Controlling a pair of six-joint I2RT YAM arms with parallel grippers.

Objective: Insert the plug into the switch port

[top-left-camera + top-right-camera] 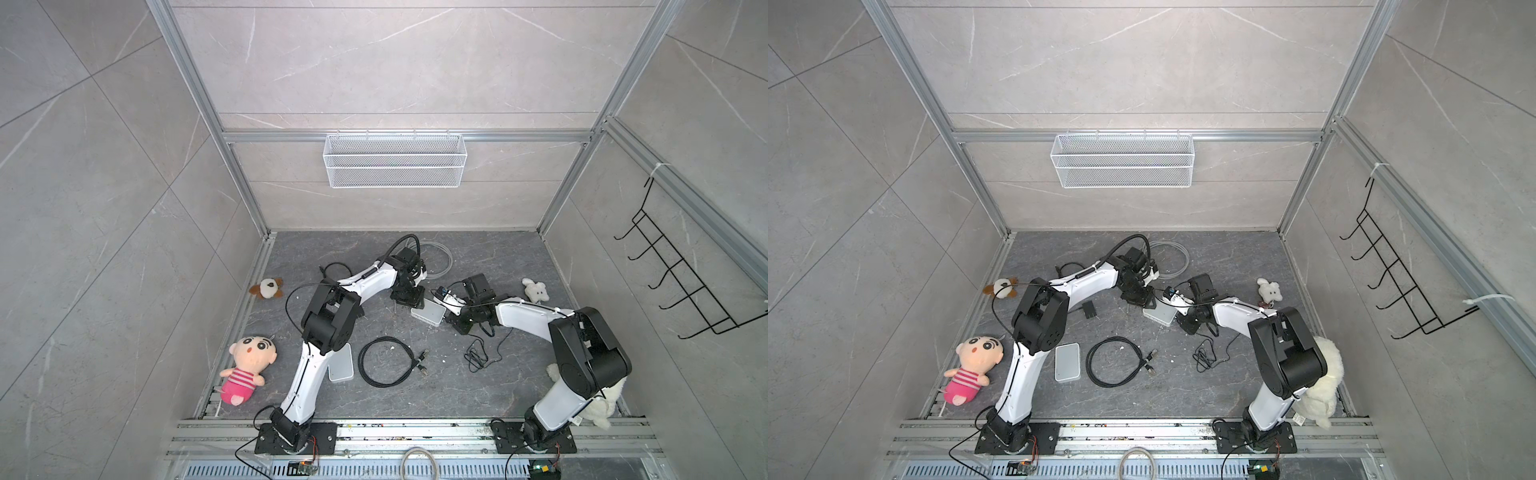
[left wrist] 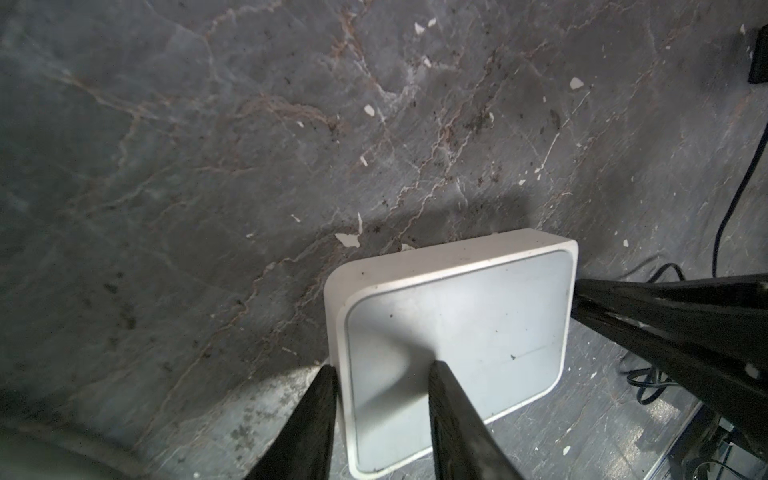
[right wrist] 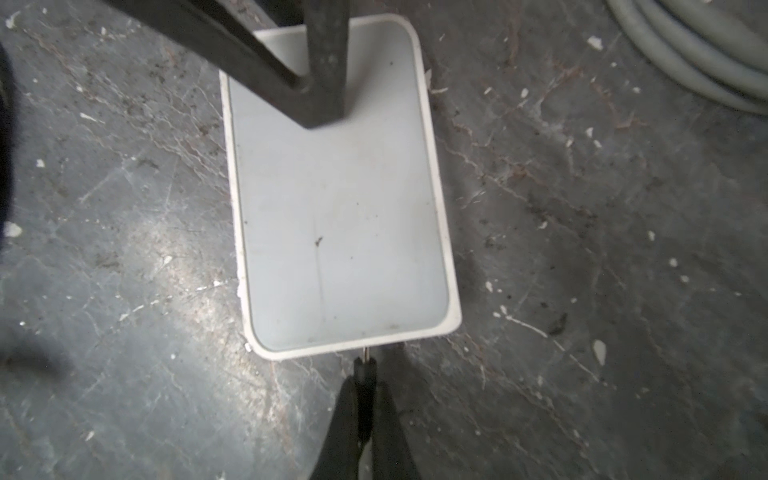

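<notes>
left gripper (image 2: 382, 370): fingers part open, astride switch (image 2: 453, 332) edge, one tip on its top face; pinning, not pinching
right gripper (image 3: 365, 376): fingers closed tight on plug (image 3: 364, 354)
plug: metal tip right at switch's end wall, low by counter (image 3: 124, 208); port hidden
step: seating plug
how: hold plug square, push straight and slow, left bracing switch against sliding

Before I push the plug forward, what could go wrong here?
The plug sits tip-first at the switch edge, but no view shows the port, so a misaligned push could bend the tip. The left hand only straddles one corner, so the switch might pivot. The loose thin black cord near the right hand could snag.
</notes>
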